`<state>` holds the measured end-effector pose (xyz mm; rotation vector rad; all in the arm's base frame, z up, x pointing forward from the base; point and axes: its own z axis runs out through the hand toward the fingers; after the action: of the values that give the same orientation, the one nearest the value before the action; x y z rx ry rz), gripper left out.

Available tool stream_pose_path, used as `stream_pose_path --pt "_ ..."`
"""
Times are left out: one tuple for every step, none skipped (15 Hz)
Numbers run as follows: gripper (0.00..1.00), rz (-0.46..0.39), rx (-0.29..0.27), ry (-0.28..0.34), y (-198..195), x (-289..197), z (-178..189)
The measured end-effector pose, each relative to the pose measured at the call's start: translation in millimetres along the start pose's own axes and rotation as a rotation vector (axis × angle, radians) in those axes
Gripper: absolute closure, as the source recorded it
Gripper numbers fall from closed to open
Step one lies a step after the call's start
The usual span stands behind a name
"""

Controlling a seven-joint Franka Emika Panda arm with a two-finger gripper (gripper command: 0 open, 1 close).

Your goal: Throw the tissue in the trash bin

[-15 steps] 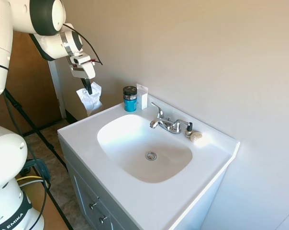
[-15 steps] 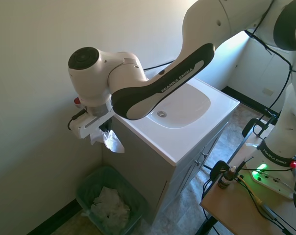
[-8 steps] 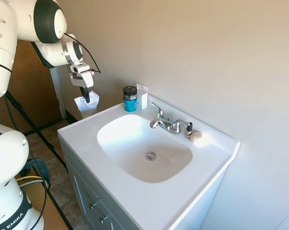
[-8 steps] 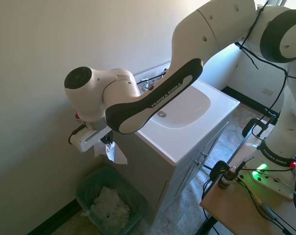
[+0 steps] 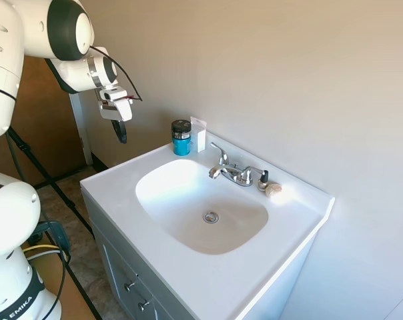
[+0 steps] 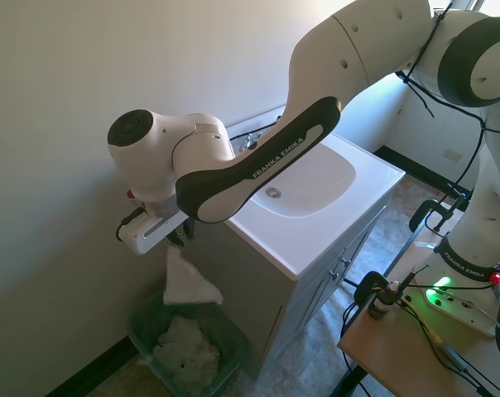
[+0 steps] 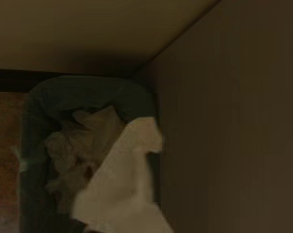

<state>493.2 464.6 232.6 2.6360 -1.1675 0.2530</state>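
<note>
Second exterior view: tissue (image 6: 189,279) in mid-air, free of the gripper (image 6: 180,237), directly above the trash bin (image 6: 233,347) beside the vanity's side panel. Bin already holding crumpled white paper (image 6: 184,351). Gripper hanging past the tabletop's (image 5: 115,183) left edge, empty; finger spacing impossible to tell. Wrist view: same tissue (image 7: 122,187) over the dark bin (image 7: 37,111). Near the tabletop's back edge: blue jar (image 5: 181,137), white card (image 5: 199,134), faucet (image 5: 233,171), beige soap (image 5: 273,190).
</note>
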Motion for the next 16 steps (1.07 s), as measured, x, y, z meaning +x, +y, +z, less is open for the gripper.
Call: stream_pose_path --pt "0.0 -0.002 -0.001 0.001 0 -1 0" --pt "0.0 -0.004 -0.002 0.001 0 -1 -1" --pt "0.0 -0.005 -0.003 0.002 0 -2 -1" --pt "0.0 -0.008 -0.002 0.005 0 -2 -4" --pt "0.0 -0.011 0.002 0.01 -1 -3 -8" --pt "0.0 -0.011 0.01 0.017 -1 -3 -16" --pt "0.0 -0.009 0.021 0.024 0 -1 -26" --pt "0.0 -0.002 0.033 0.031 2 4 -39" --pt "0.0 0.01 0.044 0.039 4 12 -52" --pt "0.0 0.027 0.053 0.051 7 24 -67" --pt "0.0 0.043 0.058 0.062 13 37 -80" --pt "0.0 0.057 0.065 0.072 21 49 -92" --pt "0.0 0.069 0.069 0.078 31 64 -102" --pt "0.0 0.076 0.07 0.082 43 80 -109" --pt "0.0 0.077 0.072 0.085 56 97 -114" --pt "0.0 0.076 0.074 0.088 71 115 -118"
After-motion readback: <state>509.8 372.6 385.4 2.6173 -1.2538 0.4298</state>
